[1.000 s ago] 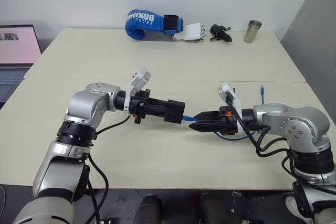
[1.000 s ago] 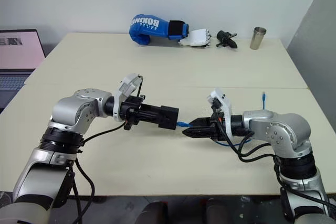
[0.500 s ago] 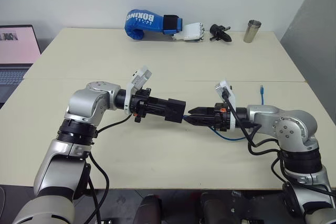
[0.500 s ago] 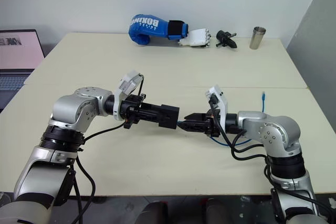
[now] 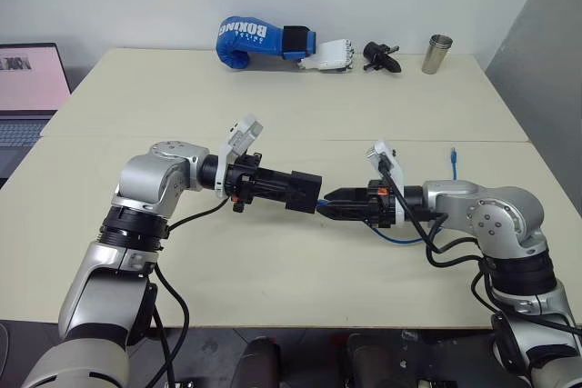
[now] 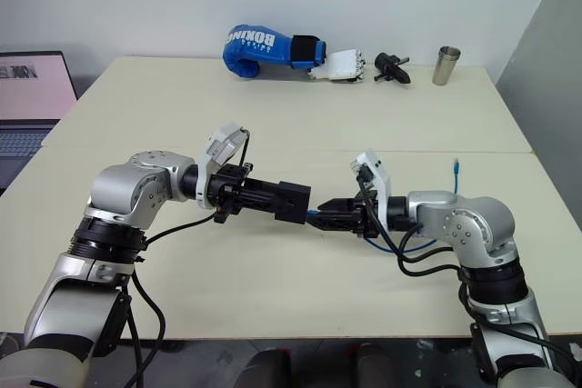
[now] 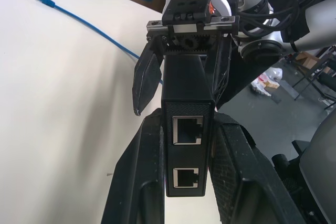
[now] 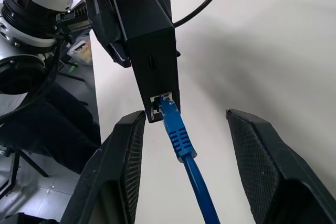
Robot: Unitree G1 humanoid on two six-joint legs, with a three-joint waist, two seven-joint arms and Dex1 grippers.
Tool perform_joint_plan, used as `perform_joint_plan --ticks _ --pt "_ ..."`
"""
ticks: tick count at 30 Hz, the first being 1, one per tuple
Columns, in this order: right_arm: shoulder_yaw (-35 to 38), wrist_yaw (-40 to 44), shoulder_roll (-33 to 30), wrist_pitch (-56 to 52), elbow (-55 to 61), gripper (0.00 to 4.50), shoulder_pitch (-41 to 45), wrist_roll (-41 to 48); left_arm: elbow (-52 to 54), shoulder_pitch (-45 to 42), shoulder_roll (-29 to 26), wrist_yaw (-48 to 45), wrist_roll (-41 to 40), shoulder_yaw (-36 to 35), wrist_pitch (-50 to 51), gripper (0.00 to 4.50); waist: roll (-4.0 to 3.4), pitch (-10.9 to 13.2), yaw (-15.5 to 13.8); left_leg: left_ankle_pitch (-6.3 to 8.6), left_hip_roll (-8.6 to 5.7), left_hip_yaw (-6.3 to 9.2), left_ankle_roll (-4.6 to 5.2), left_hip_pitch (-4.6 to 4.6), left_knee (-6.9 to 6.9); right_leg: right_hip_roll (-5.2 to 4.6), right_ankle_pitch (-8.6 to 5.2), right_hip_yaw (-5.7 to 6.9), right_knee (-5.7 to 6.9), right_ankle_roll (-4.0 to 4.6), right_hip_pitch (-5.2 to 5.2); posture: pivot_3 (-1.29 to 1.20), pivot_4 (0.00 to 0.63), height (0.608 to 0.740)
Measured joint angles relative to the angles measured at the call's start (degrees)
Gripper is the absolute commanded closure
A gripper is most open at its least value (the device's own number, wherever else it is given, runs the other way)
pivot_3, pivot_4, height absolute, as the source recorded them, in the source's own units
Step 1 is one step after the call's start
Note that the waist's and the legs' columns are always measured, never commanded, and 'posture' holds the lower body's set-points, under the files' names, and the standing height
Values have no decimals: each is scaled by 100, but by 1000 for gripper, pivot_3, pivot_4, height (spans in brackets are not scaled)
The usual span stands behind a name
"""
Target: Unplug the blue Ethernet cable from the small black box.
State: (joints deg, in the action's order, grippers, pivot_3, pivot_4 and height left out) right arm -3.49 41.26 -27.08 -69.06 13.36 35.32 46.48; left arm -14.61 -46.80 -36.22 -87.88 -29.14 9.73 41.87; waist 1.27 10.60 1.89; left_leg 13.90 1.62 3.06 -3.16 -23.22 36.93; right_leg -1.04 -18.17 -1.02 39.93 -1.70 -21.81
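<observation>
My left gripper [image 5: 282,190] is shut on the small black box [image 5: 306,194] and holds it level above the table, its port end facing right. The left wrist view shows the small black box [image 7: 186,145] clamped between the two fingers, with two empty ports facing the camera. The blue Ethernet cable [image 8: 181,140] is plugged into the box's [image 8: 149,40] far port. My right gripper [image 8: 184,114] is open, with one finger on each side of the plug and apart from it. The cable loops under my right arm [image 5: 400,239]. Its free end [image 5: 453,156] lies on the table.
Along the table's far edge lie a blue boxing glove [image 5: 250,40], a white robot hand [image 5: 329,54], a black clamp-like gadget [image 5: 382,55] and a metal cup [image 5: 437,54]. A laptop [image 5: 27,88] stands off the table's left side.
My right gripper has edged a little to the left, up to the box's port end, and its fingers now flank the plug. The left gripper and the box have stayed put.
</observation>
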Motion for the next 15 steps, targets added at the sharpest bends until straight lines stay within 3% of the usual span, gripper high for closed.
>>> perform_joint_plan --ticks 10,15 --pt "-10 196 -21 -10 -12 4261 19 16 2 1 -30 73 17 -3 -1 3705 0 0 0 0 0 0 0 0 0 0 0 0 0 0 0 0 150 740" --pt "-22 334 -79 -13 -12 4438 25 33 28 2 -32 25 -2 -5 2 3705 0 0 -1 0 0 0 0 0 0 0 0 1 0 0 0 0 150 740"
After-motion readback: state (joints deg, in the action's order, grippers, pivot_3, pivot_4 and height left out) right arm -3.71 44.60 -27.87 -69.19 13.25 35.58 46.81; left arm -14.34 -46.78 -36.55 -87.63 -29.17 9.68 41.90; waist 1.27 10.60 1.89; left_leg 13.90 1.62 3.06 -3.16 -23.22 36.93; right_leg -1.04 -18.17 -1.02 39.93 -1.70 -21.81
